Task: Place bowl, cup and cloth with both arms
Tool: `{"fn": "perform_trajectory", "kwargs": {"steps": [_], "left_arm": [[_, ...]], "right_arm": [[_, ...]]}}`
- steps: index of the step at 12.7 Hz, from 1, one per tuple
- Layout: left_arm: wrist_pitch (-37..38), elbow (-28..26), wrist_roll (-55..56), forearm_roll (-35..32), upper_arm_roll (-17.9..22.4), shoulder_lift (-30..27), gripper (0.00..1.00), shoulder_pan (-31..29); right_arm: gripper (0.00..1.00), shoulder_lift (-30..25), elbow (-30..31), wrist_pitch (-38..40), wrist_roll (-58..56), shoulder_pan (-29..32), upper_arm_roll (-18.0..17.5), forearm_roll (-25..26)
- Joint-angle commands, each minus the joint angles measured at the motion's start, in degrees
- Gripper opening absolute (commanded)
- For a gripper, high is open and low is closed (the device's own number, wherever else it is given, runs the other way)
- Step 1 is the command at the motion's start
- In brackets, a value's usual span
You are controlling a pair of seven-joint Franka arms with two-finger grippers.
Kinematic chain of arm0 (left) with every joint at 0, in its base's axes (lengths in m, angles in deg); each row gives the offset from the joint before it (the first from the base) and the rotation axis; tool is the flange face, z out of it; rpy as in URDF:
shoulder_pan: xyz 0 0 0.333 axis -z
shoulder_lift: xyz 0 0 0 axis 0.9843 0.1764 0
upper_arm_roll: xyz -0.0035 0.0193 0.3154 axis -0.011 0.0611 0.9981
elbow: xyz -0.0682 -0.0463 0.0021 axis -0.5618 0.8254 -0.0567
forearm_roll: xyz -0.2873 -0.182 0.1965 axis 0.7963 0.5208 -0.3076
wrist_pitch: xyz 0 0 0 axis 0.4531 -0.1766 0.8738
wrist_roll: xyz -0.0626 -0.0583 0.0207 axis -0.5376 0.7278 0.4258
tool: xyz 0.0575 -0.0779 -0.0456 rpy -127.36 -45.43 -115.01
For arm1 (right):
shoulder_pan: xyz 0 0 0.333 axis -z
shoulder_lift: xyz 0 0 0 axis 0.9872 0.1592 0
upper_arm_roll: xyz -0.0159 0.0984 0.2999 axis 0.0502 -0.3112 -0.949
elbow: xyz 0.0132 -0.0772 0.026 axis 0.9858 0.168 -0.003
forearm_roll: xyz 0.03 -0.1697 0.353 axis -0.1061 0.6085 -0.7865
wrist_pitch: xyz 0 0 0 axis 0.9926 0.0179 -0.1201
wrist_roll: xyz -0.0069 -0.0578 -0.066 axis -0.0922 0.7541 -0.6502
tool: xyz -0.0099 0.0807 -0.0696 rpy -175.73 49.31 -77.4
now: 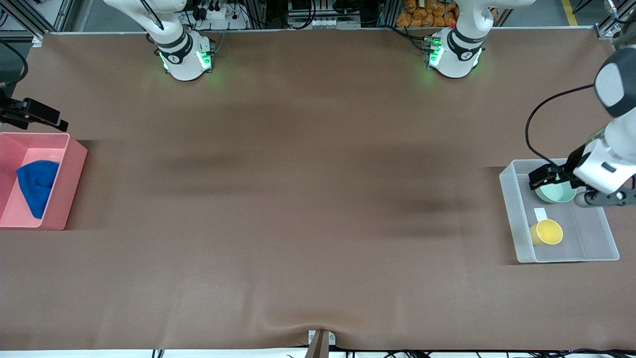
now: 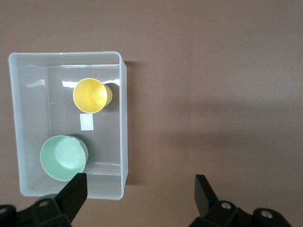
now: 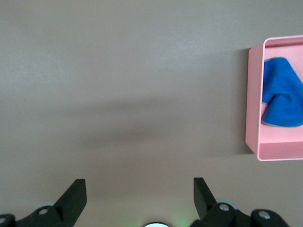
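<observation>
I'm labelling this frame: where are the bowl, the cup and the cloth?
bowl (image 2: 63,158), left wrist view, inner floor.
cup (image 2: 89,95), left wrist view, inside of its mouth.
cloth (image 1: 37,186), front view, middle of the fabric.

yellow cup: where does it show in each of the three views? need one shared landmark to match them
Front view: the cup lies in the clear bin at the left arm's end of the table, nearer the front camera than the bowl.
Left wrist view: the cup sits in the same bin, beside the bowl.
Right wrist view: not in it.
Shared landmark: the small white tag between cup and bowl.
</observation>
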Motion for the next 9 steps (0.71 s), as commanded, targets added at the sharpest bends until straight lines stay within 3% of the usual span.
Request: {"fn": "perform_trajectory", "kwargs": {"steps": [1, 3, 7, 9], "left_arm": [[2.7, 0.0, -1.7, 0.1, 0.5, -4.1, 1.0, -0.8], [4.3, 1.3, -5.1, 0.0, -3.4, -4.6, 1.0, -5.7], [13.9, 8.7, -4.7, 0.1, -2.9, -5.6, 1.0, -5.1], [14.8, 9.1, -2.6, 0.3, -2.9, -5.7, 1.0, -4.9]], "right_arm": [[1.0, -1.8, 1.5, -0.3, -1.5, -1.4, 0.1, 2.6], [1.0, -1.7, 0.7, -0.2, -1.5, 0.3, -2.3, 5.1], [1.0, -1.1, 0.7, -0.3, -1.0, 0.4, -2.2, 4.7], [1.0, -1.0, 0.8, -0.5, -1.0, 1.0, -2.2, 4.5]]}}
